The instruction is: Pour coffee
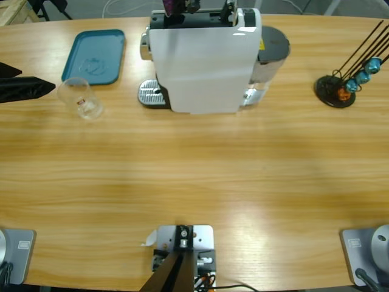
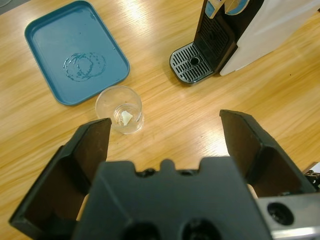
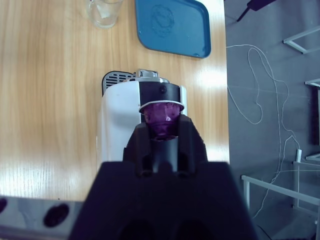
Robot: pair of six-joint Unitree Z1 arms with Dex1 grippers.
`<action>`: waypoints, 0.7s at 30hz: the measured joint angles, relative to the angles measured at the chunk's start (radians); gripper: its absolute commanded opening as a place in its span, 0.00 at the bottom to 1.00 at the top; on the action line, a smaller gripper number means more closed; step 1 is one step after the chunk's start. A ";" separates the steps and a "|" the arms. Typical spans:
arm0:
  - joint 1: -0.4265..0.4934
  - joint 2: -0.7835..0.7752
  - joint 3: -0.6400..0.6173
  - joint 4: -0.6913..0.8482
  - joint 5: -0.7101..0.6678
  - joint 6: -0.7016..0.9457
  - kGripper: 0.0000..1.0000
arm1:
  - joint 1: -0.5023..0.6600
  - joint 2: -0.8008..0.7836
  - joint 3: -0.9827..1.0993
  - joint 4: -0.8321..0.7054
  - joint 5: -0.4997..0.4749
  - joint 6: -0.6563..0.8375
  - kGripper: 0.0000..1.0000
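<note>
Hovering wide open, your left end effector sits above the worktop with the small clear glass just ahead of its left jaw and not between the jaws. The glass stands upright on bare wood, just beside the near edge of the teal tray, apart from it. Something pale lies in the glass's bottom; no brown coffee shows in it that you could call a pool. Dried ring marks sit on the tray. The coffee machine stands off to the right of the glass, its drip grille bare.

Your right end effector is up over the machine's top, jaws closed on a purple capsule, right at the black opening in the machine's head. From above you catch that purple bit at the machine's top edge.

Over at the worktop's far right, a black wire capsule rack holds a few blue and orange capsules, well apart from both arms.
</note>
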 measured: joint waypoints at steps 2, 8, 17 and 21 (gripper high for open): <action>0.000 0.000 0.000 0.000 0.000 0.000 0.96 | 0.000 0.005 0.000 -0.004 0.000 0.000 0.00; 0.000 0.000 0.000 0.000 0.000 0.000 0.97 | 0.000 0.031 -0.001 -0.007 0.000 0.000 0.00; 0.000 0.000 0.000 0.000 0.000 0.000 0.97 | 0.000 0.040 -0.001 -0.010 0.000 0.000 0.00; 0.000 0.000 0.000 0.000 0.000 0.000 0.97 | 0.000 0.048 -0.008 -0.011 0.000 0.000 0.00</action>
